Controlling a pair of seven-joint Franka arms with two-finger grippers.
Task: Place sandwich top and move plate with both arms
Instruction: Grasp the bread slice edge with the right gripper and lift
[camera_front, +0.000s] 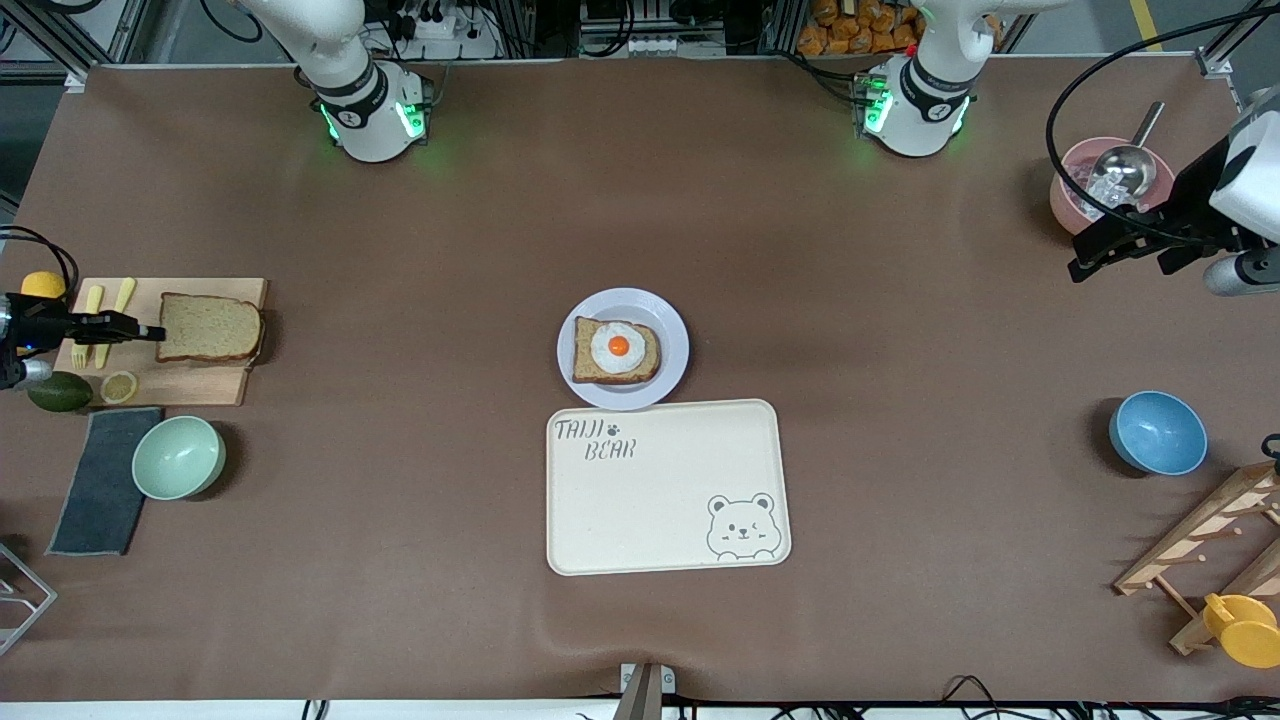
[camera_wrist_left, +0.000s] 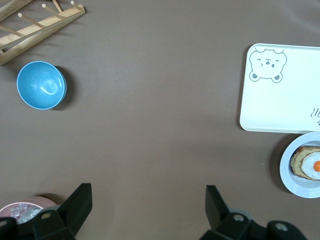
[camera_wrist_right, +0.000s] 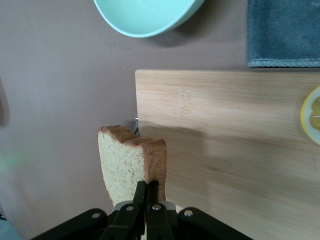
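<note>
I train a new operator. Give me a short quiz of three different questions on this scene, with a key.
1. True or false: the right gripper is shut on the sandwich top.
2. What lies on the bread on the plate? A) lemon slice B) fried egg C) spoon
3. Fill in: the left gripper is ____ and holds nothing.

Key: 1 true, it holds the slice over the cutting board. 2 B. 3 open; it hangs near the pink bowl.
</note>
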